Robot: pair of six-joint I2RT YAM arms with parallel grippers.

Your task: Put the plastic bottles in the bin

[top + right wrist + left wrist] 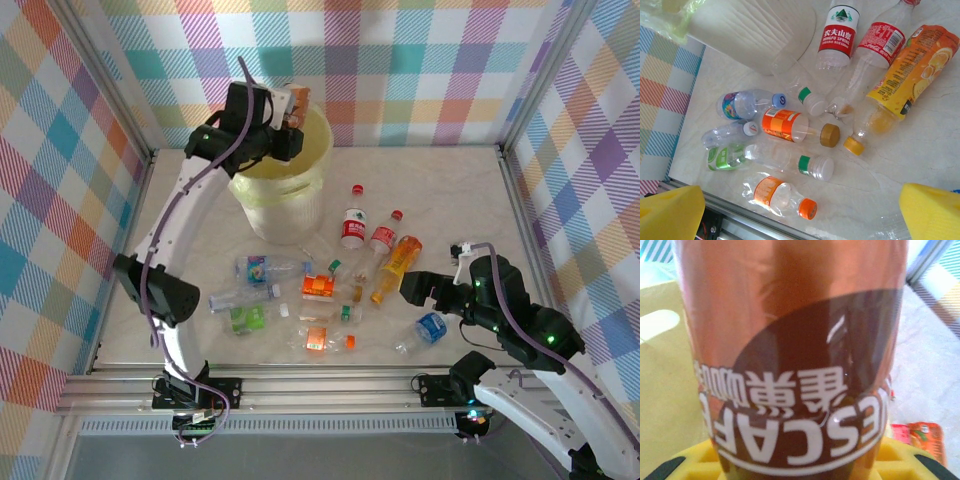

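Flagging drop risk.

Top: left end effector (285, 120) is clamped on brown bottle (294, 102) over the far rim of bin (270, 205), toward the bench's far-left corner. Released here, it could clip the rim and land outside.

Left wrist: the bottle sits between the yellow pads (687, 460).

Right wrist: right end effector (800, 210) is spread wide above the plastic bottles (782, 125) crowded mid-bench. Closing could shove neighbours, and round ones roll.

Bench (940, 145) is pale and marbled, with plaid walls (420, 70).

**Robot-manipulation laboratory cell.** An aluminium extrusion frame (100, 80) encloses the workspace; plaid fabric panels (420, 70) hang as its walls. A marble-patterned tabletop (450, 190) forms the floor of the cell, and a left arm (170, 215) and right arm (510, 310) are bolted to a slotted rail (330, 383) at its near edge. Exposed purple cables (250, 100) run along both arms.
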